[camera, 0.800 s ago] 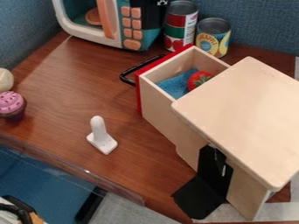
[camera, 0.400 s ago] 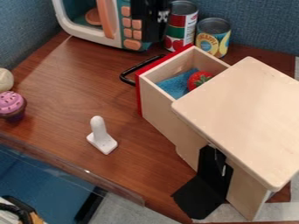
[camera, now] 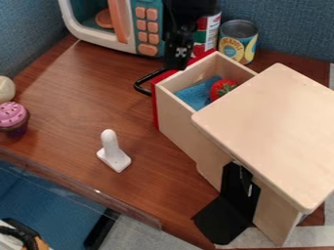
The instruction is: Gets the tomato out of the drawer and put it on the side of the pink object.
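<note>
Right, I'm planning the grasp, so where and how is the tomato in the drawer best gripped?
Probably by its round sides, from above: the tomato sits beside blue cloth inside the drawer, whose walls block a sideways approach but whose top is open. Keep clear of the wooden board.

the black arm comes in at the top edge, tool pointing down.

From one fixed camera set above the tabletop, we look down at a slant, facing the blue fabric wall along the top of the frame. We are near enough that the wooden drawer box fills much of the right side and the top edge crops the toy microwave.
</note>
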Robot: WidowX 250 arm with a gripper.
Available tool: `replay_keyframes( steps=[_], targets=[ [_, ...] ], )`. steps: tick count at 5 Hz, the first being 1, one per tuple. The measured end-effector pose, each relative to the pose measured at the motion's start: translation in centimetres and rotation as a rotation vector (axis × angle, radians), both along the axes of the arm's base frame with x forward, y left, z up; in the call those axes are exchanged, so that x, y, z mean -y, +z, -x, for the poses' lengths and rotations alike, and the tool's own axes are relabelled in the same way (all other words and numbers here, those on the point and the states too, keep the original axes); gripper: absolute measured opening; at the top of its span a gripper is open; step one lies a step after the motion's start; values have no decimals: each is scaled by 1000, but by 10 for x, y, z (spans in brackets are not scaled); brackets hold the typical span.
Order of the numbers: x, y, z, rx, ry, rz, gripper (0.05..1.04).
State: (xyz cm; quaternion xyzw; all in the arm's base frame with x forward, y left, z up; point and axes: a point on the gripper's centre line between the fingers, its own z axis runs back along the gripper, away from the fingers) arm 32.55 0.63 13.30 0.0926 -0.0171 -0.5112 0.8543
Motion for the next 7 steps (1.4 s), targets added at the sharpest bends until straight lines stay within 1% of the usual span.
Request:
replay_keyframes(
  steps=[1,2,3,4,5,7],
  targets=[
    [8,-16,-6,-33,-233,37,1000],
    [6,-21,-5,-65,-338,133,1000],
    [11,-25,-8,-79,-394,187,1000],
    [12,-29,-10,-83,-406,242,1000],
    [14,-32,-14,-89,-428,321,1000],
    [24,-34,-20,-48,-423,330,1000]
  ],
)
